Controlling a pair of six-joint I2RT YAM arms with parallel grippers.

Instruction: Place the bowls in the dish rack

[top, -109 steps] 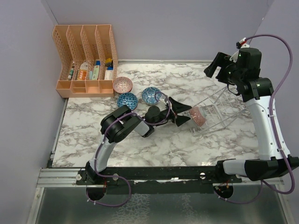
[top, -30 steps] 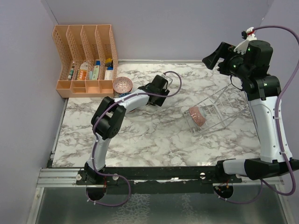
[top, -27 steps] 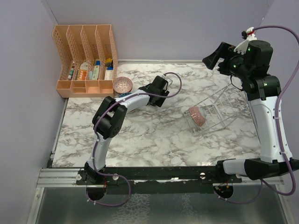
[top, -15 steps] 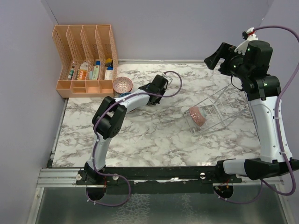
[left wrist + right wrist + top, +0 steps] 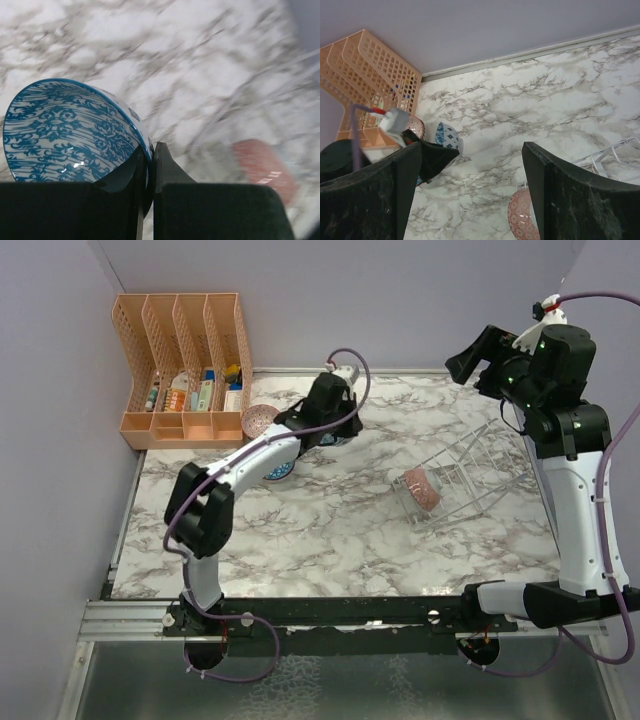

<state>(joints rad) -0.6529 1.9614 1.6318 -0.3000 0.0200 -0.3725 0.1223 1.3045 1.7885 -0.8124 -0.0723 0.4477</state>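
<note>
My left gripper (image 5: 151, 150) is shut on the rim of a blue-patterned bowl (image 5: 65, 130), lifted off the marble table. In the top view this gripper (image 5: 335, 432) hangs at the back centre. The right wrist view shows the same bowl (image 5: 447, 137) in it. A pink bowl (image 5: 260, 420) and a second blue bowl (image 5: 278, 472), partly under the left arm, rest on the table. The clear wire dish rack (image 5: 475, 470) lies tilted at the right with a pink-red bowl (image 5: 423, 490) in it. My right gripper (image 5: 478, 365) hovers high above the rack, open and holding nothing.
An orange slotted organizer (image 5: 185, 360) with small items stands at the back left corner. Purple walls close the left side and back. The rack's wires (image 5: 615, 150) show at the right edge of the right wrist view.
My left gripper closed on the blue bowl and rose with it off the table, toward the back. The right arm shifted slightly up and right.
</note>
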